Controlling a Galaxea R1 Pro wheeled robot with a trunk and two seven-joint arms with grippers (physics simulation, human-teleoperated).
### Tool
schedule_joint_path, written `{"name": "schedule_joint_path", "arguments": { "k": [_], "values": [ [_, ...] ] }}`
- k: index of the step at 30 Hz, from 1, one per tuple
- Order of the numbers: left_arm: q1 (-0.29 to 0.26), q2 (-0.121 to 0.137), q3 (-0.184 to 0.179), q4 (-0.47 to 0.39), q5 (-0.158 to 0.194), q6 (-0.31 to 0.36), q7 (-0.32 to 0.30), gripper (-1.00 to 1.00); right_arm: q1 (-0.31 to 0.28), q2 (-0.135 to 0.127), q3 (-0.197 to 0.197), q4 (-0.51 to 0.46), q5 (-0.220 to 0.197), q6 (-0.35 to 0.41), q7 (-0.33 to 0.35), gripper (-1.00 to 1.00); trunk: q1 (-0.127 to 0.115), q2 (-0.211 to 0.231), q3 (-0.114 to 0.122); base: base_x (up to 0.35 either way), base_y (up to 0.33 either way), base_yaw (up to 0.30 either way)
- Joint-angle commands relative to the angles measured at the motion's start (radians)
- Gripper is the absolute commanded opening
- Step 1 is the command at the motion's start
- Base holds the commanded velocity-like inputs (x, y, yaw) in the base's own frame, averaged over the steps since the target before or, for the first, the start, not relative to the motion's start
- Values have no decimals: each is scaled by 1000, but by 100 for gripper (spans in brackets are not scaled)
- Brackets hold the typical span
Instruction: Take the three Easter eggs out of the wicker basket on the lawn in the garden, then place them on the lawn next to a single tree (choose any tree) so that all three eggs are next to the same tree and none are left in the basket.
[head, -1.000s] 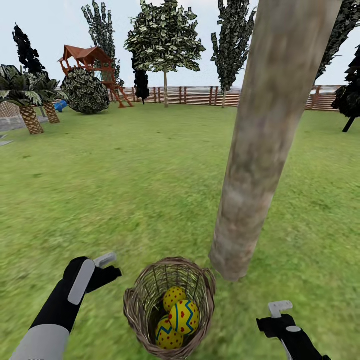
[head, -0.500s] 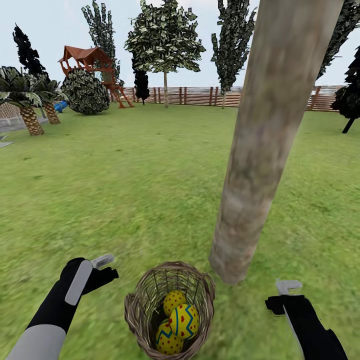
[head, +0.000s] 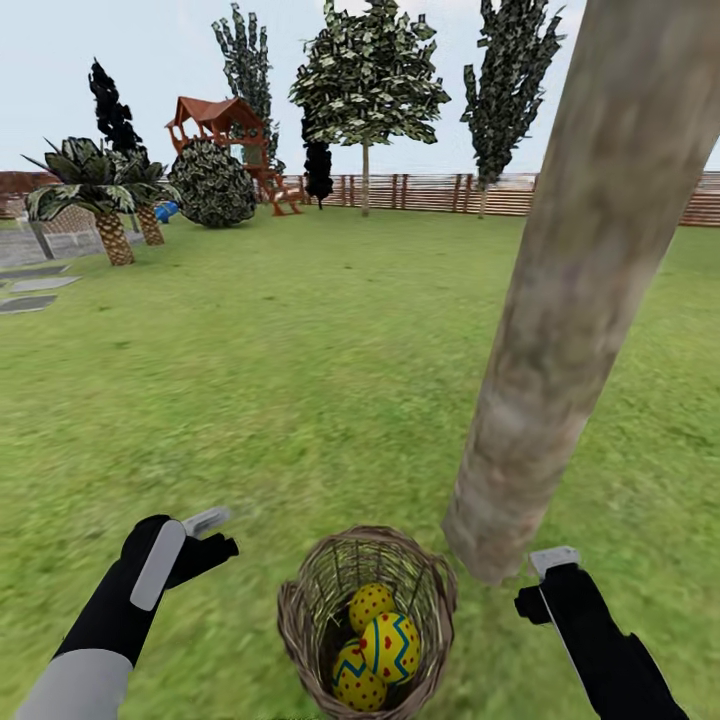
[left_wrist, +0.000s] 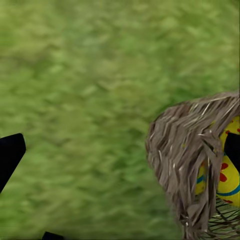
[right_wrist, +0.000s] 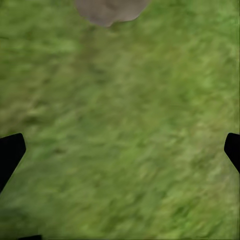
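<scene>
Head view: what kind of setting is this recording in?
A fenced garden or backyard, rendered in simulation: wide green grass lawn, a brown slatted wooden fence behind it, and a red-roofed wooden play tower among trees.

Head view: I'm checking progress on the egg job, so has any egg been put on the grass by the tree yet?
No, all three eggs lie inside the basket, which stands on the grass beside the tree.

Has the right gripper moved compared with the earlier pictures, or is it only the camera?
Yes. Over the last second the right gripper rose from the lower frame edge to beside the base of the tree; the wicker basket stayed beside that trunk.
</scene>
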Motion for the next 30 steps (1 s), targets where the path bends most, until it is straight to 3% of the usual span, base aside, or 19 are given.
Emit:
{"name": "schedule_joint_path", "arguments": {
  "k": [1, 6, 9, 16, 22, 27, 30],
  "values": [
    [-1, 0, 0, 0, 11, 2, 9, 100, 1, 6, 6, 1, 11, 5, 10, 100, 0, 0, -1, 0, 0, 292],
    [-1, 0, 0, 0, 10, 2, 9, 100, 2, 48, 15, 3, 15, 5, 9, 100, 0, 0, -1, 0, 0, 292],
    [-1, 0, 0, 0, 11, 1, 9, 100, 4, 59, 36, 4, 16, 4, 9, 100, 0, 0, -1, 0, 0, 292],
    [-1, -1, 0, 1, 11, 0, 9, 100, 5, 63, 62, 0, 13, 4, 9, 100, 0, 0, -1, 0, 0, 282],
    [-1, -3, 0, 1, 11, 0, 9, 100, 5, 63, 63, -1, 10, 4, 16, 100, 0, 0, -1, 0, 0, 50],
    [-1, -4, 0, 0, 10, -1, 9, 100, 6, 62, 64, 2, 16, 1, 153, 100, 0, 0, -2, 0, 0, 24],
    [-1, -5, 0, 0, 10, -1, 9, 100, 7, 62, 68, 5, 18, 0, 186, 100, 0, 0, -5, 0, 0, 139]
  ]
}}
